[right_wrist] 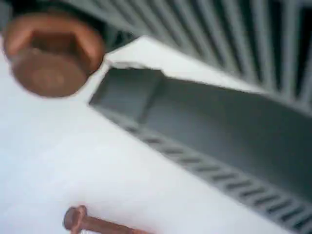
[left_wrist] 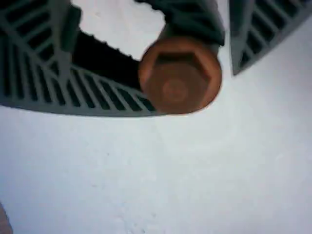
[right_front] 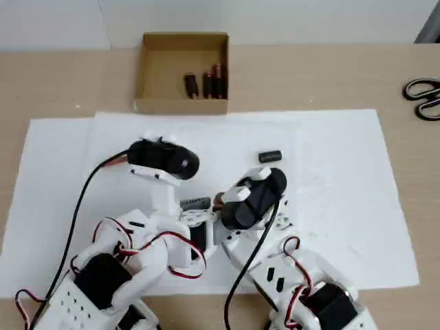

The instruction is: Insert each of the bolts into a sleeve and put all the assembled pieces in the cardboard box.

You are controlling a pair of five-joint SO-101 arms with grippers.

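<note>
We see the bolt [left_wrist: 179, 75] just above the white paper [right_front: 330, 206] where both arms meet. The left jaws stand apart around its head, one finger [left_wrist: 73, 92] touching it. We cannot tell the right jaws' state. A loose sleeve [right_front: 269, 157] lies near, with the cardboard box [right_front: 148, 69] beyond it.

A robotics lab bench: white plastic arms [right_front: 137, 265] with bare red and black wires [right_front: 180, 237] above a white paper sheet [right_front: 330, 206] on a pale wooden table [right_front: 69, 75]. Black-handled scissors [right_front: 423, 96] lie well right of the two grippers [right_front: 210, 204], with a plain white wall [right_front: 275, 17] beyond them.
</note>
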